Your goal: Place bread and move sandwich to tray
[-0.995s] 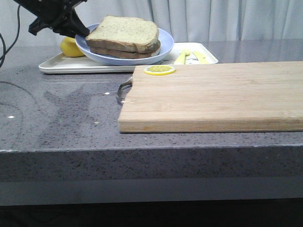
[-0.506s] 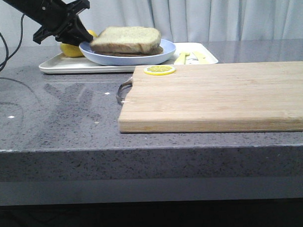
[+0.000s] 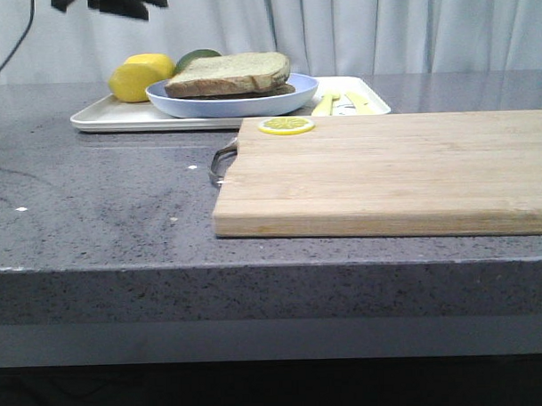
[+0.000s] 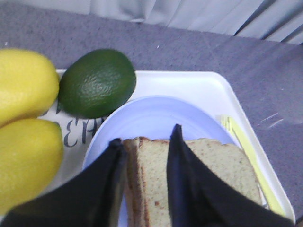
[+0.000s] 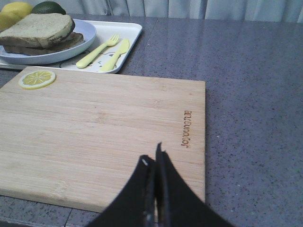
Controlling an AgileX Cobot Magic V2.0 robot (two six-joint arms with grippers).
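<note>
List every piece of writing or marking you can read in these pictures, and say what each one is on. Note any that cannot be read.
Burned mark near one edge of the wooden cutting board, in the right wrist view: a short brand word, too small to read.
Dark print on the white tray, beside the avocado: partly hidden letters, roughly "EA"; the whole word cannot be read.
No other text shows.
</note>
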